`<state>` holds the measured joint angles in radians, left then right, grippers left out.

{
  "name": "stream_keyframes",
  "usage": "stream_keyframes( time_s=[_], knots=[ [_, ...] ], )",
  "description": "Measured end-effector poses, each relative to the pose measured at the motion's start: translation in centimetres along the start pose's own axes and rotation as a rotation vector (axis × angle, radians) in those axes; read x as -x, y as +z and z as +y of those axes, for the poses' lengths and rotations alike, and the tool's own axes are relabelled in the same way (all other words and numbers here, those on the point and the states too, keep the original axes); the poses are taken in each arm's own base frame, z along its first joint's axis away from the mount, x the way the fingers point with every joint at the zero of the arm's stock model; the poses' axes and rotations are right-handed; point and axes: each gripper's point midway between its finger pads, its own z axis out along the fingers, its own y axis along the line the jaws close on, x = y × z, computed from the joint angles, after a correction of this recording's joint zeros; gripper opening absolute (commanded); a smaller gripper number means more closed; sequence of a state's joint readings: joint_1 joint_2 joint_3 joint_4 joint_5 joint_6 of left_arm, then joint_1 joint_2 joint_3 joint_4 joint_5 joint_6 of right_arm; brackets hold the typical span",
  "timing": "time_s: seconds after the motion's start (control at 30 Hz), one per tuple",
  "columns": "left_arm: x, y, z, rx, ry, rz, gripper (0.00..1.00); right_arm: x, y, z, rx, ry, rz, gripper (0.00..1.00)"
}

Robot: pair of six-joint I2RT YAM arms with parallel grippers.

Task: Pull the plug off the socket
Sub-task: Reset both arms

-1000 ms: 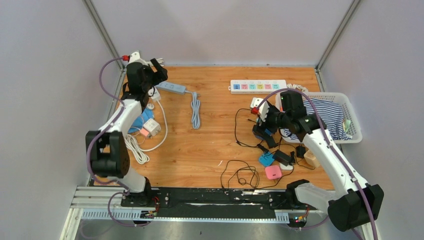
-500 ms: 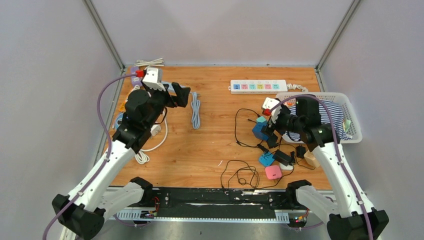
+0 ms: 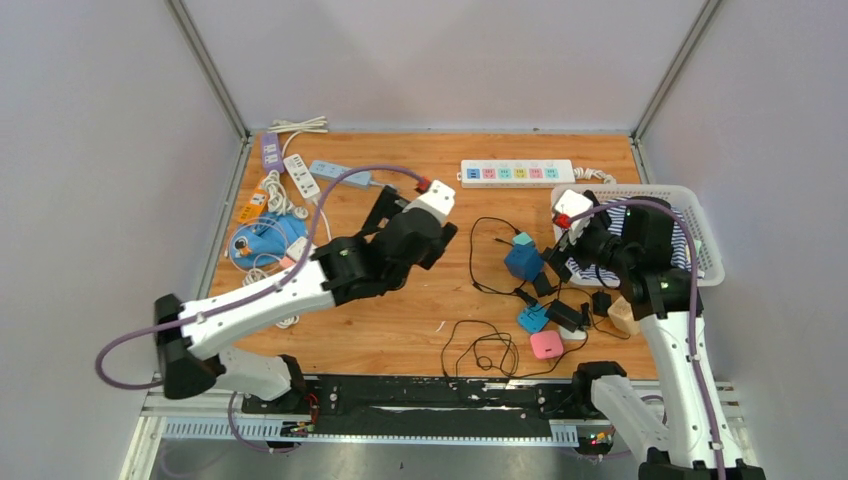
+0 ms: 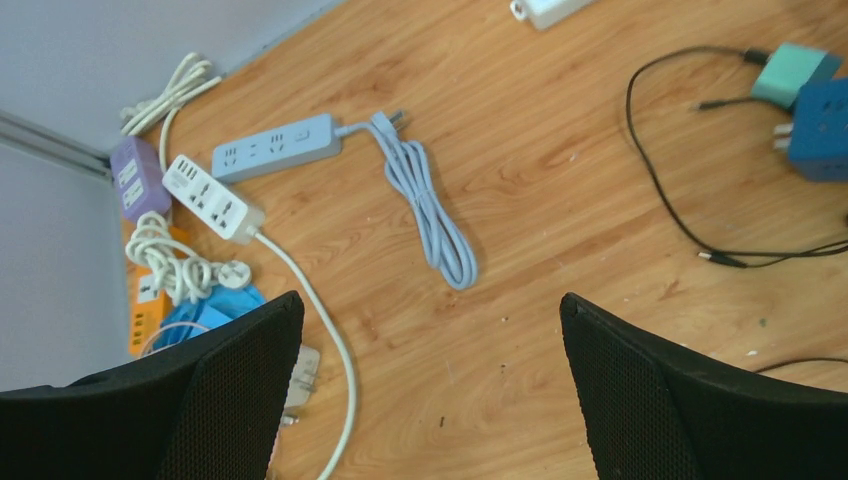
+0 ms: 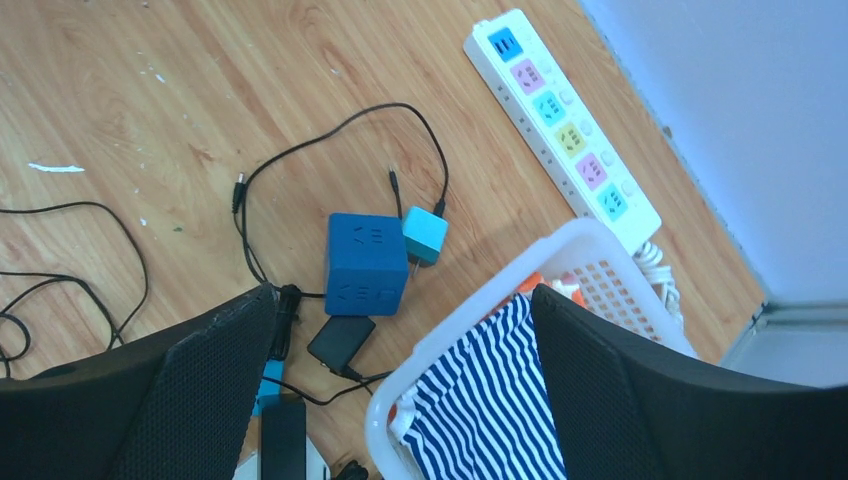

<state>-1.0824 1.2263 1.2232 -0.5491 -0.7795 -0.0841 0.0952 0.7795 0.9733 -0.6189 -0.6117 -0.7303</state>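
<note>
A dark blue cube socket (image 5: 365, 262) (image 3: 523, 262) (image 4: 822, 135) lies on the wooden table, right of centre. A small teal plug (image 5: 424, 236) (image 3: 522, 239) (image 4: 795, 72) with a black cable rests against the cube's far corner, and one metal prong shows beside the cube. My right gripper (image 5: 400, 290) (image 3: 577, 262) hovers open and empty, just right of the cube over the basket's rim. My left gripper (image 4: 430, 300) (image 3: 410, 228) hangs open and empty, high above the table's middle and left of the cube.
A white basket (image 3: 702, 215) holding striped cloth stands at the right edge. A white power strip (image 3: 516, 172) lies at the back. Black adapters and cables (image 3: 480, 350) and a pink block (image 3: 546, 344) lie near the cube. A light-blue strip (image 4: 275, 147), its coiled cord (image 4: 430, 200) and other strips fill the far left.
The left arm swung from the far-left corner to the table's middle, jaws opening wide. The right gripper drew back from the blue cube toward the basket and opened wider.
</note>
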Motion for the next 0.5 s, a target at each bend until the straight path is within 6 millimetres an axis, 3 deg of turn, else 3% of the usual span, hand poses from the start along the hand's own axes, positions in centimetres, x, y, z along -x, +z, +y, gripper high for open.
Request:
stream_keyframes(
  time_s=[0.17, 0.3, 0.5],
  knots=[
    [0.6, 3.5, -4.1, -0.003, 0.099, 0.036, 1.0, -1.9, -0.5, -2.3, -0.063, 0.108, 0.034, 0.97],
    [1.7, 5.0, -5.3, 0.004, 0.143, -0.008, 1.0, -2.7, -1.3, -3.8, -0.11, 0.184, 0.024, 0.97],
    [7.1, 5.9, -6.4, -0.005, 0.146, -0.125, 1.0, -3.8, -2.6, -5.7, -0.186, 0.265, 0.001, 0.98]
  ],
)
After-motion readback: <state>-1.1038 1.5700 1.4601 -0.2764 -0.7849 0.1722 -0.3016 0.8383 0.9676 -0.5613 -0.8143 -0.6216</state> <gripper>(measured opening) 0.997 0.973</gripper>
